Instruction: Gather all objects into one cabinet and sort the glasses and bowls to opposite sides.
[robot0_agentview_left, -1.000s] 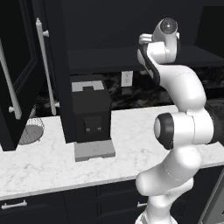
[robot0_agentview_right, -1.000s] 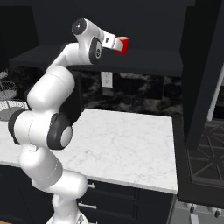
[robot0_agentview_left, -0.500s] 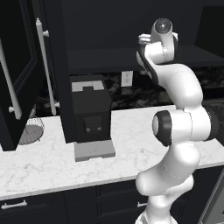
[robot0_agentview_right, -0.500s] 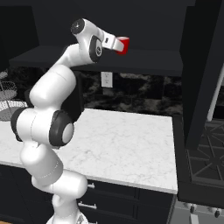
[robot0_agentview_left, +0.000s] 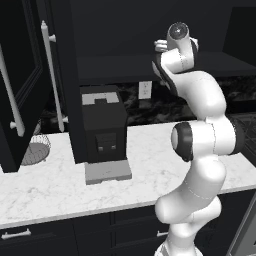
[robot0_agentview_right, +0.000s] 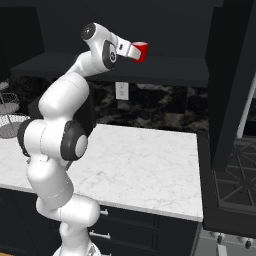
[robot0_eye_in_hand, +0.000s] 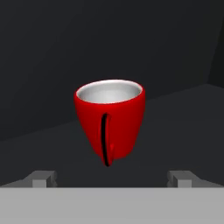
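Note:
The red mug (robot0_eye_in_hand: 110, 122), glossy with a white inside, stands upright on the dark shelf of the black cabinet (robot0_agentview_right: 165, 70), its handle turned toward me. My gripper (robot0_eye_in_hand: 112, 179) is open, its two fingertips spread wide on either side just short of the mug, not touching it. From the right base view the red mug (robot0_agentview_right: 140, 51) sits right in front of the gripper (robot0_agentview_right: 133, 50), high at the shelf's edge. The orange mug and the bowls are out of view.
A black coffee machine (robot0_agentview_left: 102, 130) stands on the white marble counter (robot0_agentview_left: 60, 190). A wire basket (robot0_agentview_left: 35, 150) sits at the left. An open cabinet door with a white bar handle (robot0_agentview_left: 52, 75) hangs left; another door (robot0_agentview_right: 235, 75) and a stove (robot0_agentview_right: 235, 185) are at the right.
The upper arm has shifted slightly to the left. The red mug stays in place on the shelf and the jaws have stayed open.

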